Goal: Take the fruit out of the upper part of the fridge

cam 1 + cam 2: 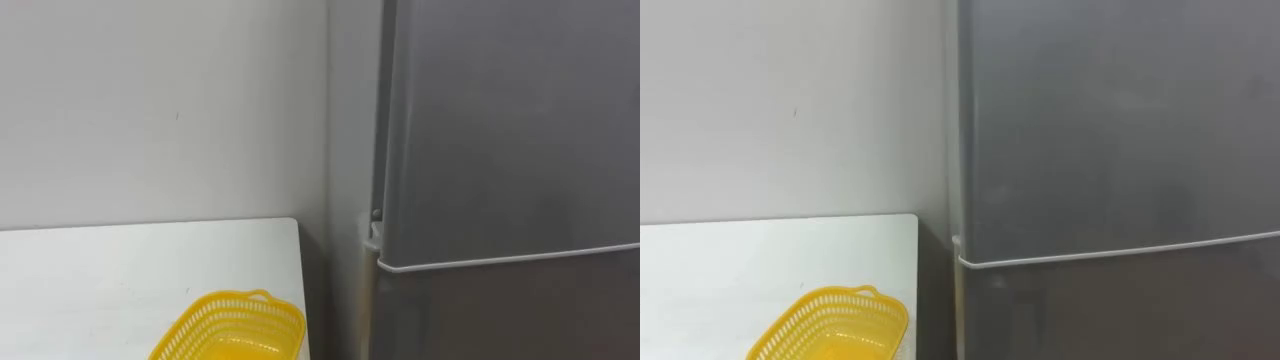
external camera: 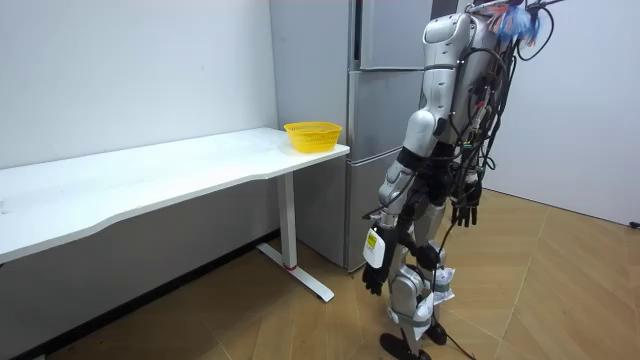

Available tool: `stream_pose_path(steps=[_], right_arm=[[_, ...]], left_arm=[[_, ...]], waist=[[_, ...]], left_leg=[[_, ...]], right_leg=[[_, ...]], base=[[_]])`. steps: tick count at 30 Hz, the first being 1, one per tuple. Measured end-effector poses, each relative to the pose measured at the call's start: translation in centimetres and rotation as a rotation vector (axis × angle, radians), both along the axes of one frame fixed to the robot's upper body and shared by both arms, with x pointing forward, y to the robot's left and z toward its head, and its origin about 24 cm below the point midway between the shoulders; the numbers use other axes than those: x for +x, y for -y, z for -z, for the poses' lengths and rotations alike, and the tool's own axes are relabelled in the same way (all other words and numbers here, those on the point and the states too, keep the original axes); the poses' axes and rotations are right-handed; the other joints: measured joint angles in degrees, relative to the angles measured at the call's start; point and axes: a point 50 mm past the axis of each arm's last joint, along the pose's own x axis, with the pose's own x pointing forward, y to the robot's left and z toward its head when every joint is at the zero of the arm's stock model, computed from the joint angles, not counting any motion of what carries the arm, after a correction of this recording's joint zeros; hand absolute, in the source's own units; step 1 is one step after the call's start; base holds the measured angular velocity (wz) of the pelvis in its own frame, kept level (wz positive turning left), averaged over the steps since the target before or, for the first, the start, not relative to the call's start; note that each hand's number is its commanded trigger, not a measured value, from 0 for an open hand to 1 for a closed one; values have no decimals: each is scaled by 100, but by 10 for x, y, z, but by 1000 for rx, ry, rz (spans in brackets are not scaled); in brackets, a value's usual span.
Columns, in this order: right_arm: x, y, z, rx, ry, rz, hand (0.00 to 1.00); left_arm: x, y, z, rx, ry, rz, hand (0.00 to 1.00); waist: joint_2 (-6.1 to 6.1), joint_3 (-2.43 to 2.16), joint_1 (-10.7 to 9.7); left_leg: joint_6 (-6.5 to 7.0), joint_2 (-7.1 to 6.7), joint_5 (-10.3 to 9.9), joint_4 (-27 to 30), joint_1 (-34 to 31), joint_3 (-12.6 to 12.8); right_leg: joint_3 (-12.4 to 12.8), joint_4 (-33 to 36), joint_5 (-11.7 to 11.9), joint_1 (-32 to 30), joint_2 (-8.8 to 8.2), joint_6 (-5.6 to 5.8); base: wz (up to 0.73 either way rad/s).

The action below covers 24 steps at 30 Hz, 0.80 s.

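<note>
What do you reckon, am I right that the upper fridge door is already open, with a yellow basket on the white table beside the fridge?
No: the upper fridge door is shut, as the left eye view shows. The yellow basket does stand on the white table beside it.

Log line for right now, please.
robot: standing at fridge | upper door: closed | left hand: hanging, empty | right hand: hanging, empty | yellow basket: on table corner
</note>
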Motion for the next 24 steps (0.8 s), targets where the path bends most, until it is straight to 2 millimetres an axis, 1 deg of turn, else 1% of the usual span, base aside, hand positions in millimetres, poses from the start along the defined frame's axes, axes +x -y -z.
stream_pose_path(steps=[10,15,23,24], right_arm=[[0,1,0,-7,0,-11,0],[0,1,0,-15,2,-7,0],[2,2,0,-42,20,7,0],[2,2,0,-43,22,11,0]], left_arm=[[1,0,0,5,4,-1,0],[4,-2,0,18,24,-33,0],[4,-1,0,72,97,-222,0],[1,-1,0,79,96,-234,0]], waist=[[2,2,-17],[5,1,-10],[17,-1,15],[17,-1,15]], left_leg=[[0,0,0,-4,-1,-7],[-3,5,-1,-26,-2,-20],[-26,7,-18,-64,10,-12],[-28,8,-19,-67,10,-12]], right_leg=[[2,-13,0,1,3,0],[18,-91,15,25,26,4],[16,-109,2,26,33,0],[14,-111,1,26,33,-2]], base=[[0],[0],[-1],[0]])
